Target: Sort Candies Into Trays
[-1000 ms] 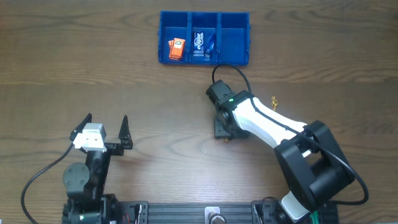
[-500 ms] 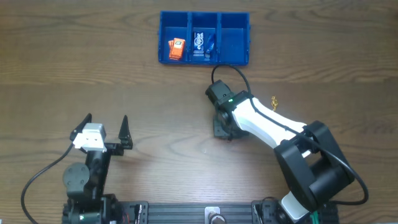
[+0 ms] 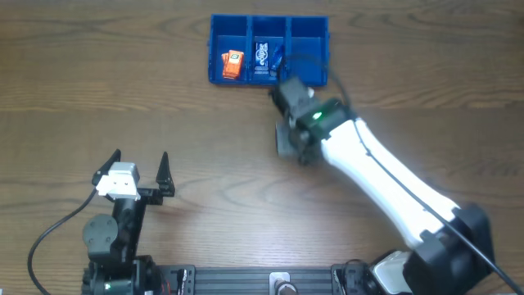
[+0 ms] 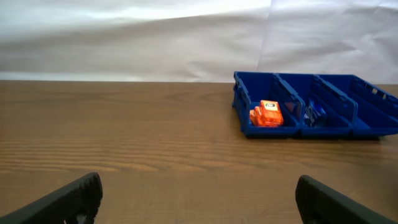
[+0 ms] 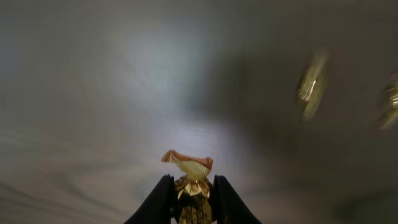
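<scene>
Your left gripper (image 3: 139, 161) sits well apart from the blue tray (image 3: 311, 18), off toward its left, jaws wide. Orange candy (image 3: 232, 65): tray's left compartment. Blue candy (image 3: 266, 57): middle. Your right gripper (image 5: 193, 186), near the tray's front wall, clamps a gold-wrapped candy (image 5: 188, 165).

Left claw (image 3: 139, 157) spread, right claw (image 5: 194, 186) clamped — outstretched
</scene>
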Available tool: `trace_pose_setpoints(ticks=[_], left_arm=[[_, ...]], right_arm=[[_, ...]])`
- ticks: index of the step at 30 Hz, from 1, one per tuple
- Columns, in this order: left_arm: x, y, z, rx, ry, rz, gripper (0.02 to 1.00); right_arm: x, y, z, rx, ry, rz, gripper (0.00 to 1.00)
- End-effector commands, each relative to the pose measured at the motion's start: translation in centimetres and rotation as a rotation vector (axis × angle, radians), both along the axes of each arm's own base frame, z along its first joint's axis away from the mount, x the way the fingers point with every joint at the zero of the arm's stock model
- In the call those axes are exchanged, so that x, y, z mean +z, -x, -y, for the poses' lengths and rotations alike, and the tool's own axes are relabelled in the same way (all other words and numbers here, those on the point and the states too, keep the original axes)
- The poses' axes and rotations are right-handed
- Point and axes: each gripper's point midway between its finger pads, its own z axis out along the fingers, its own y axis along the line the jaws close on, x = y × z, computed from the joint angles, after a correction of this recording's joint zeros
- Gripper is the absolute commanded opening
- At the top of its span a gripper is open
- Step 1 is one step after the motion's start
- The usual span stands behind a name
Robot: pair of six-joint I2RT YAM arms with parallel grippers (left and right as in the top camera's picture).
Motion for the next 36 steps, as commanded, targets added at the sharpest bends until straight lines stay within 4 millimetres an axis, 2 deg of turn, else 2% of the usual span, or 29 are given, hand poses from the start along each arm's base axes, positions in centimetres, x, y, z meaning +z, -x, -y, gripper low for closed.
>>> trace_pose_setpoints(ticks=[1, 3, 6, 10, 13, 19, 27, 29, 31, 33, 34, 35, 36], left_arm=[[-1.6, 0.1, 0.0, -0.007, -0.010, -0.044, 0.998], [-1.6, 0.1, 0.0, -0.007, -0.010, -0.044, 0.998], [-1.6, 0.1, 0.0, -0.007, -0.010, -0.044, 0.998], [-1.6, 0.1, 0.0, -0.007, -0.010, -0.044, 0.998], [-1.6, 0.1, 0.0, -0.007, -0.010, -0.044, 0.998], [-1.6, 0.1, 0.0, -0.007, -0.010, -0.044, 0.998], [-1.6, 0.1, 0.0, -0.007, -0.010, -0.044, 0.998], [-1.6, 0.1, 0.0, -0.007, -0.010, -0.044, 0.996], [-1.6, 0.1, 0.0, -0.007, -0.010, -0.044, 0.998], [-1.6, 0.1, 0.0, -0.007, -0.010, -0.044, 0.996], [-1.6, 0.1, 0.0, -0.007, -0.010, -0.044, 0.998], [-1.6, 0.1, 0.0, -0.007, -0.010, -0.044, 0.998], [-1.6, 0.1, 0.0, -0.007, -0.010, -0.044, 0.998]], right_arm=[[8.2, -6.9, 1.8, -0.038, 0.029, 0.242, 0.143], [9.5, -9.9, 2.5, -0.065, 0.025, 0.283, 0.134], [9.7, -14.1, 3.4, -0.110, 0.030, 0.302, 0.130], [7.5, -19.1, 4.1, -0.156, 0.037, 0.301, 0.128], [5.6, -21.1, 4.1, -0.162, 0.043, 0.298, 0.130], [3.0, -23.0, 4.6, -0.170, 0.052, 0.297, 0.159], [3.2, -24.2, 4.9, -0.181, 0.041, 0.335, 0.183], [3.3, -24.3, 4.9, -0.181, 0.038, 0.342, 0.218], [3.3, -24.4, 4.8, -0.182, 0.037, 0.344, 0.283], [3.4, -24.4, 4.8, -0.181, 0.036, 0.347, 0.413], [3.4, -24.5, 4.8, -0.175, 0.038, 0.350, 0.614], [3.4, -24.5, 4.8, -0.167, 0.040, 0.352, 0.720], [3.4, -24.5, 4.8, -0.163, 0.043, 0.352, 0.730]])
